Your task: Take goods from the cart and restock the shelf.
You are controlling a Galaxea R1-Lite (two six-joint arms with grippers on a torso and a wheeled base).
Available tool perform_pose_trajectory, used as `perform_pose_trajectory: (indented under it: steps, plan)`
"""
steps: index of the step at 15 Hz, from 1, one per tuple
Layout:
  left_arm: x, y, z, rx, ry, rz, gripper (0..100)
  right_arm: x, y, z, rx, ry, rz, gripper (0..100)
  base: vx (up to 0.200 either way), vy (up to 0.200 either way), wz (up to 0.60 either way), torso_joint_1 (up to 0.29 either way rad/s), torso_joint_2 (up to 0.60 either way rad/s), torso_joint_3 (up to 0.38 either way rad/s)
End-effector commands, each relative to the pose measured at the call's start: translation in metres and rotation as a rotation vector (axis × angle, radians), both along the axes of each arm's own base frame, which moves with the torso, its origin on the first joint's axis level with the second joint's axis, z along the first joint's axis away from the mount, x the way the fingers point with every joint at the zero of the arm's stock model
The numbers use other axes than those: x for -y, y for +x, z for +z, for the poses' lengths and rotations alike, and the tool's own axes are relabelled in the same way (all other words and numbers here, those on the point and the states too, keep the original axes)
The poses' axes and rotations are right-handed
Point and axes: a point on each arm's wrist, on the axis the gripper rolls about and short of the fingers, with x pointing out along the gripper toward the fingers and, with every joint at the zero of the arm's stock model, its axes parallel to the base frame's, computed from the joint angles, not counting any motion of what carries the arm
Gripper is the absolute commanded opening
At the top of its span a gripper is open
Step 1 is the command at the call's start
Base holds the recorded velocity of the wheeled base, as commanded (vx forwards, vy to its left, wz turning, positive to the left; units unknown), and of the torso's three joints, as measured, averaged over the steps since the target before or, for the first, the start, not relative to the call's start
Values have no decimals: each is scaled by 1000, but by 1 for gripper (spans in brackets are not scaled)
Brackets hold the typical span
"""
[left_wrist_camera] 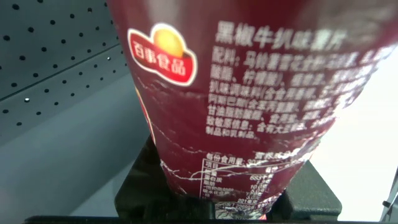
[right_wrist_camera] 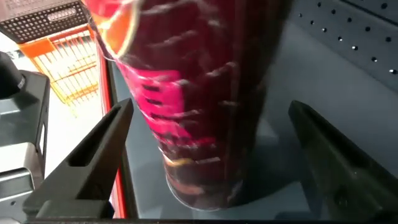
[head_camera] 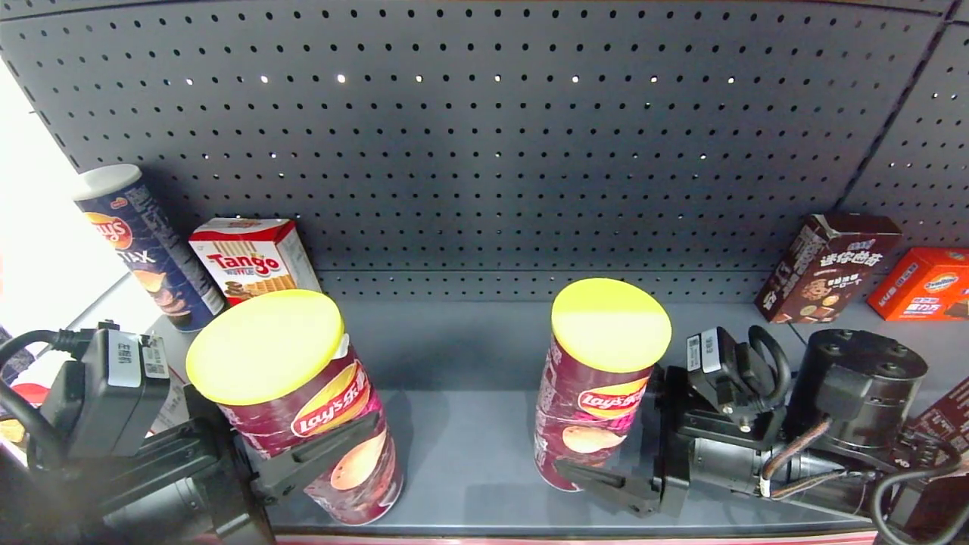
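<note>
Two maroon chip cans with yellow lids are at the front of the grey shelf [head_camera: 462,393]. The left can [head_camera: 303,409] leans to one side, and my left gripper [head_camera: 318,454] is shut on its body; in the left wrist view the can's printed side [left_wrist_camera: 249,106] rises from the gripper [left_wrist_camera: 230,199]. The right can [head_camera: 598,386] stands upright on the shelf. My right gripper [head_camera: 598,462] is open around its lower half. In the right wrist view, that can [right_wrist_camera: 199,124] shows a gap to each of the gripper's fingers [right_wrist_camera: 93,155].
A blue chip can [head_camera: 144,246] and a wafer box [head_camera: 253,261] lean at the shelf's back left. A brown cookie box [head_camera: 829,265] and an orange box [head_camera: 927,284] sit at the back right. The pegboard wall [head_camera: 484,151] closes the back. An orange cart [right_wrist_camera: 56,50] stands behind.
</note>
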Motion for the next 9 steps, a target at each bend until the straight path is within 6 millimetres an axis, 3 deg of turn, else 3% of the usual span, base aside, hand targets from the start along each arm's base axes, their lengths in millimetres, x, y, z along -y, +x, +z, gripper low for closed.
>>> perform_pose_trajectory:
  steps: [1,6,9]
  plan:
    - [0,0,0,-1,1,-1,0,8,-7,9,26,17,-11,100,0,0,0,0,0,0]
    - [0,0,-1,-3,1,-1,0,26,-29,46,144,105,-82,100,0,0,0,0,0,0]
    - [0,0,0,-1,1,-2,0,52,-63,68,199,152,-160,100,0,0,0,0,0,0]
